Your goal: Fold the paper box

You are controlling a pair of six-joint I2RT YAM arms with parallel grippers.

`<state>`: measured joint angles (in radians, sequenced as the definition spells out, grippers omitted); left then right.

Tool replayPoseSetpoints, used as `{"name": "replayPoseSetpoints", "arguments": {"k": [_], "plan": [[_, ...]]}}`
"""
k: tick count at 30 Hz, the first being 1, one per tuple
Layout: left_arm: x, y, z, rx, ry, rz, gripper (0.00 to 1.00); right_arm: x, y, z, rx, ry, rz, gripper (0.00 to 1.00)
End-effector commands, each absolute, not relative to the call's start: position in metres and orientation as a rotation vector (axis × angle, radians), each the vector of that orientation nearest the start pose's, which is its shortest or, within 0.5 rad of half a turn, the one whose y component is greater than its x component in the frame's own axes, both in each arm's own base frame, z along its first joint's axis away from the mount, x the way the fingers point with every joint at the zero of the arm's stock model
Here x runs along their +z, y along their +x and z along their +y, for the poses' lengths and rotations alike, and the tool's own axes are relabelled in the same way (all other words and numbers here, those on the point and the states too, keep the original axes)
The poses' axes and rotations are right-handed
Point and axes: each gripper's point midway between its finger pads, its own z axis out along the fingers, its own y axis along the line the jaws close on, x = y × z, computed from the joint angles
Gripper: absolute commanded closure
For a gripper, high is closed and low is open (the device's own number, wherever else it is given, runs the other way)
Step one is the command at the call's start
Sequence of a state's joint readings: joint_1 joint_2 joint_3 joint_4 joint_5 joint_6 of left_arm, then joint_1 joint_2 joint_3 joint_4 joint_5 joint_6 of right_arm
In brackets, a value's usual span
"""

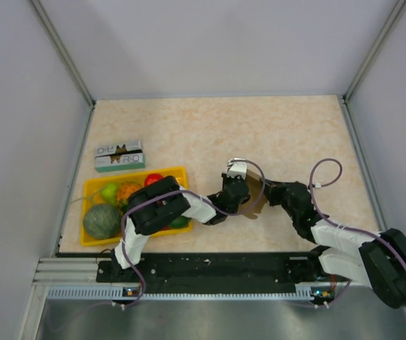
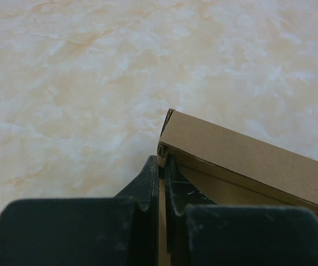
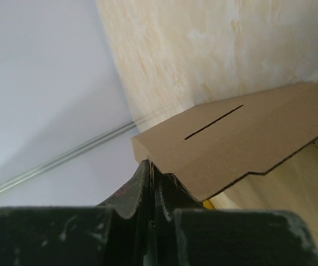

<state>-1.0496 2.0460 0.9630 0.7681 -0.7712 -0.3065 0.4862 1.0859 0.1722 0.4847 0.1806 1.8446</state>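
- Pinching a wall edge of the paper box (image 2: 242, 152) between nearly closed jaws, the left gripper (image 2: 160, 169) holds it.
- The right gripper (image 3: 150, 172) clamps its corner with tight jaws; cardboard spreads ahead, rightward.

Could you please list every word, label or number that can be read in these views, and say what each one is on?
"RIO" (blurred, so uncertain): large letters on the green-and-white carton, seemingly printed twice.
Smaller print on that carton: too blurred to read.
The paper box: plain brown, no text visible.
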Motion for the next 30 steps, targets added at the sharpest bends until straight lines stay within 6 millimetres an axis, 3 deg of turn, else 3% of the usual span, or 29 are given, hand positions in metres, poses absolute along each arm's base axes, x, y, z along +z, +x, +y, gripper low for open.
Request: {"name": "replayPoseSetpoints", "arguments": {"k": [1,7,8,9,11,12,13,14,15,17,18,20,22,23,24,25,27,28,29,30], "plan": [[0.053,0.352,-0.334,0.06,0.063,1.754,1.0,0.081,0.282,0.162,1.177,1.507,1.73,0.99],[0.051,0.345,-0.334,0.0,0.129,1.766,1.0,0.075,0.279,0.158,1.139,1.493,1.747,0.99],[0.05,0.343,-0.336,-0.024,0.153,1.78,0.95,0.075,0.28,0.158,1.137,1.482,1.751,0.99],[0.06,0.337,-0.346,-0.121,0.164,1.786,0.71,0.073,0.279,0.159,1.125,1.451,1.769,0.98],[0.054,0.32,-0.338,-0.188,0.214,1.821,0.35,0.077,0.282,0.16,1.119,1.401,1.777,0.94],[0.076,0.31,-0.344,-0.314,0.2,1.816,0.15,0.076,0.281,0.161,1.097,1.344,1.81,0.89],[0.061,0.295,-0.33,-0.314,0.247,1.872,0.15,0.08,0.283,0.163,1.091,1.306,1.821,0.85],[0.063,0.288,-0.325,-0.331,0.254,1.896,0.14,0.081,0.285,0.163,1.082,1.275,1.829,0.83],[0.084,0.278,-0.322,-0.414,0.214,1.897,0.13,0.081,0.284,0.163,1.067,1.231,1.845,0.82],[0.067,0.247,-0.307,-0.463,0.319,2.004,0.11,0.081,0.286,0.166,1.061,1.174,1.87,0.82],[0.092,0.24,-0.303,-0.546,0.247,1.996,0.11,0.081,0.286,0.17,1.065,1.114,1.903,0.79],[0.088,0.215,-0.295,-0.604,0.338,2.061,0.11,0.082,0.286,0.176,1.077,1.033,1.932,0.74],[0.113,0.206,-0.292,-0.649,0.363,2.067,0.11,0.094,0.287,0.186,1.102,0.863,1.952,0.63],[0.112,0.199,-0.288,-0.641,0.406,2.11,0.1,0.096,0.288,0.187,1.082,0.811,1.968,0.56],[0.122,0.197,-0.289,-0.664,0.427,2.115,0.09,0.096,0.281,0.197,1.09,0.672,2.037,0.5],[0.142,0.208,-0.29,-0.682,0.402,2.11,0.08,0.094,0.279,0.198,1.054,0.63,2.104,0.47],[0.143,0.203,-0.294,-0.746,0.479,2.176,0.02,0.099,0.273,0.2,1.034,0.494,2.127,0.35],[0.162,0.219,-0.295,-0.755,0.445,2.157,0.02,0.093,0.265,0.193,0.985,0.494,2.183,0.31],[0.163,0.224,-0.294,-0.749,0.444,2.175,0.02,0.097,0.263,0.191,0.973,0.456,2.176,0.27],[0.159,0.238,-0.289,-0.72,0.44,2.193,0.02,0.109,0.259,0.187,0.946,0.373,2.147,0.18]]}}
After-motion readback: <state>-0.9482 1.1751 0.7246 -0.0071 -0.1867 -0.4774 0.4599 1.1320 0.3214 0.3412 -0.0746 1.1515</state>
